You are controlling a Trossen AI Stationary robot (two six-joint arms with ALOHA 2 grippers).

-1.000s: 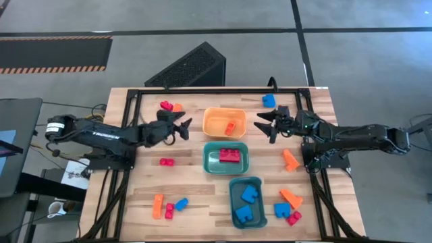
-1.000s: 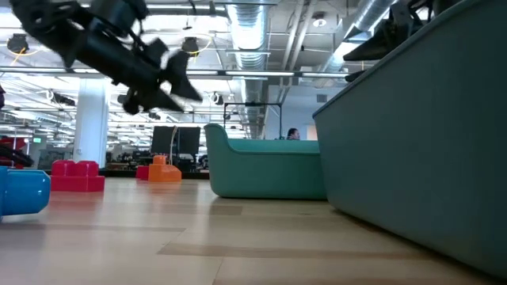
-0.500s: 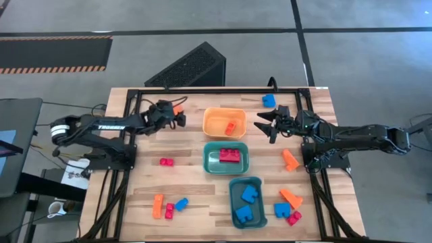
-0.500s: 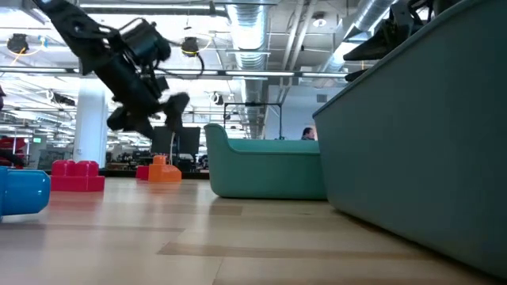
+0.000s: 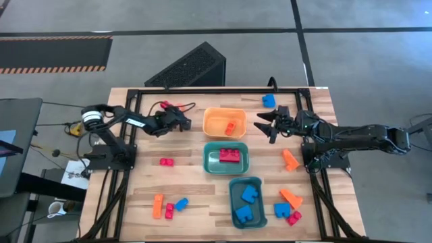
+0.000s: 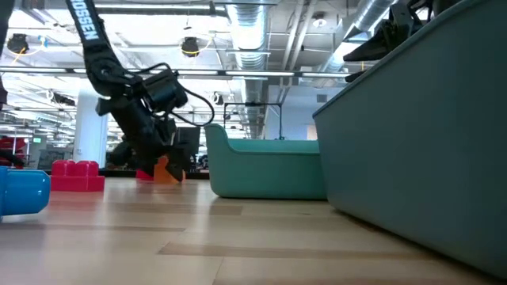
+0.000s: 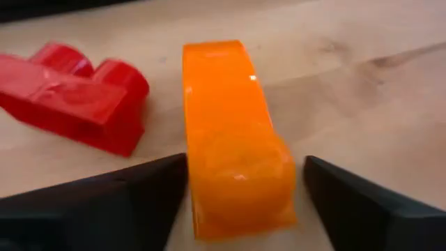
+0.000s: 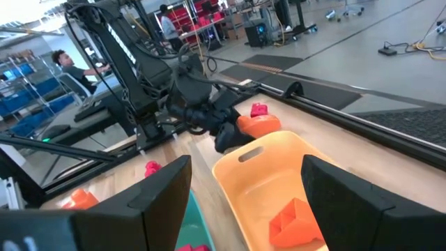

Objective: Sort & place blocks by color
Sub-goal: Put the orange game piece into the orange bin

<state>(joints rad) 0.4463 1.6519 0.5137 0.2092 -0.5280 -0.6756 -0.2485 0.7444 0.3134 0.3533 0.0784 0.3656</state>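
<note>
Blocks are partly sorted, a few in each bin [image 5: 224,123], most loose on the table [image 5: 196,196], while the left gripper [image 5: 179,121] straddles an orange block [image 7: 233,139], fingers [image 7: 111,202] open, ungrasped.

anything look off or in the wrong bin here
Nothing stands out. The orange bin holds an orange block, the middle teal bin a red one, the near teal bin blue ones. Loose blocks lie unsorted on the table. The left gripper straddles an orange block.
</note>
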